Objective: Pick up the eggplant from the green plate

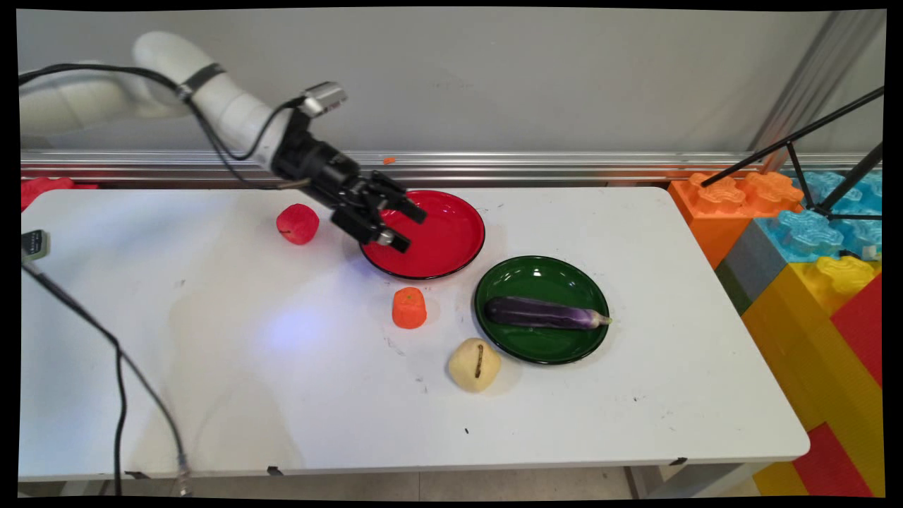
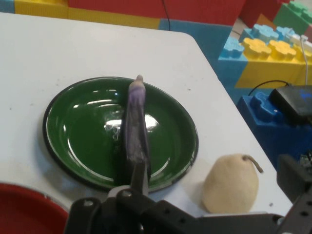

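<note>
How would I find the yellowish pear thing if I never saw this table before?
Start at the green plate on the white table, the plate with the purple eggplant on it. The pear stands just off that plate's near left rim, on the bare tabletop. It is the only pale cream thing; the others lying loose are orange or red.

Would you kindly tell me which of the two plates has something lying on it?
The green plate: an eggplant lies across it. The red plate, under the end effector, holds nothing.
</note>
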You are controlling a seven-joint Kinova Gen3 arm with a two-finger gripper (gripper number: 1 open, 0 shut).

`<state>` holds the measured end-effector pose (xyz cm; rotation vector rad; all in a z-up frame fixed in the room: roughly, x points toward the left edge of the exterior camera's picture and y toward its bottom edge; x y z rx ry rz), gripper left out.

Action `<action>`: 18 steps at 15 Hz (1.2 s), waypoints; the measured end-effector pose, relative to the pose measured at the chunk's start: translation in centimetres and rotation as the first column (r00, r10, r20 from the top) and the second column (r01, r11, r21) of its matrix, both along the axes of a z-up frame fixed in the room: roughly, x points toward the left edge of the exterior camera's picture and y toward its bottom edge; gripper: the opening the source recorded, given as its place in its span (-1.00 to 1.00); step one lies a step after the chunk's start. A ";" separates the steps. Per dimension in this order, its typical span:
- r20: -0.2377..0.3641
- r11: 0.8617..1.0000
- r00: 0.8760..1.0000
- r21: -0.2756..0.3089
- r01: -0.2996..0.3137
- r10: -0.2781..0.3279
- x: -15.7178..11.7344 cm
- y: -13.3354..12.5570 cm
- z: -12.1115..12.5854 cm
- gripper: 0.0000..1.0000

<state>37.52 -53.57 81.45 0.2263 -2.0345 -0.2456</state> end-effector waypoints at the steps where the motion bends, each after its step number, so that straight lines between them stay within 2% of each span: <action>1: 0.007 1.000 1.000 -0.001 0.006 -0.006 -0.8 -0.4 0.0 1.00; 9: 0.063 0.998 0.996 -0.009 0.061 -0.060 -7.6 -3.6 -0.9 1.00; 18: 0.121 0.991 0.986 -0.051 0.121 -0.114 -11.8 -5.6 -4.0 1.00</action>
